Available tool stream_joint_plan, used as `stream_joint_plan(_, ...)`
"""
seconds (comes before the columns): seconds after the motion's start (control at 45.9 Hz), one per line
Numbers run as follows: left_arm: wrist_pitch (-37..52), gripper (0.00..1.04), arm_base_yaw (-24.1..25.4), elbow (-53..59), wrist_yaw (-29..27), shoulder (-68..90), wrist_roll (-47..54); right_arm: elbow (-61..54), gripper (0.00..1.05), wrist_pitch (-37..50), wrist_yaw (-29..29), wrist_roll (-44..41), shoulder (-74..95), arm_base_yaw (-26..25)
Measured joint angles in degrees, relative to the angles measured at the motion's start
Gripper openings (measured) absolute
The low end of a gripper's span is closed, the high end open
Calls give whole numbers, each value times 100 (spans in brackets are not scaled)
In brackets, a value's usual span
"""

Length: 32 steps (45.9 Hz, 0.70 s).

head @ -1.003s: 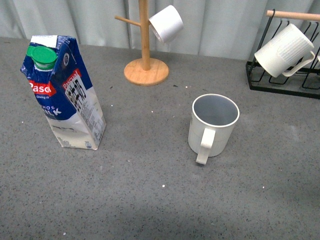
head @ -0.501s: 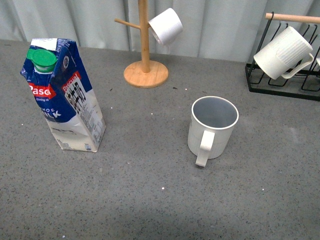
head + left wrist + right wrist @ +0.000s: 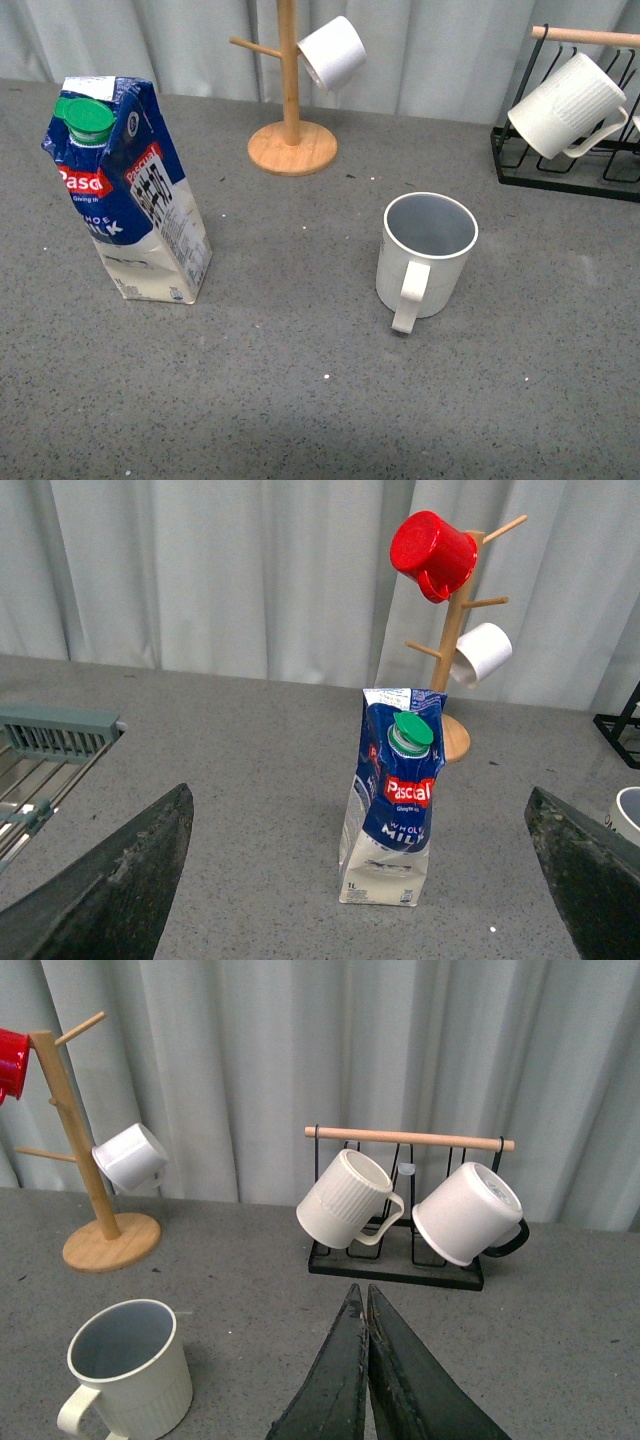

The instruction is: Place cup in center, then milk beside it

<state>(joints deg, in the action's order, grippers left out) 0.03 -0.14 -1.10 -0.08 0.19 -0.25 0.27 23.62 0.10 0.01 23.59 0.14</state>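
Cup upright near middle of worktop, handle toward robot, so first step looks done.
Milk upright, well apart on left side.
Left gripper spread wide, empty, facing milk straight on: nearer arm.
Right gripper pinched closed, empty.
Count: one milk, one cup; red mug and white mug on wooden tree; two mugs on rack.

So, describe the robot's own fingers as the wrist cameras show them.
The left fingers are dark grey wedges with a rough, speckled surface, tapering toward their tips. The right fingers are near-black and smoother, narrowing to sharp points. No cables or markings show on either. The front view shows no arm.
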Motion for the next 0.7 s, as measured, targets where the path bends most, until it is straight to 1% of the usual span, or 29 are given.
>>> stream_joint_plan(0.283, 0, 98, 0, 0, 0, 0, 0, 0, 1, -684, 0, 2, -697, 0)
stream_joint_plan(0.698, 0, 98, 0, 0, 0, 0, 0, 0, 1, -1290, -2, 2, -1311, 0)
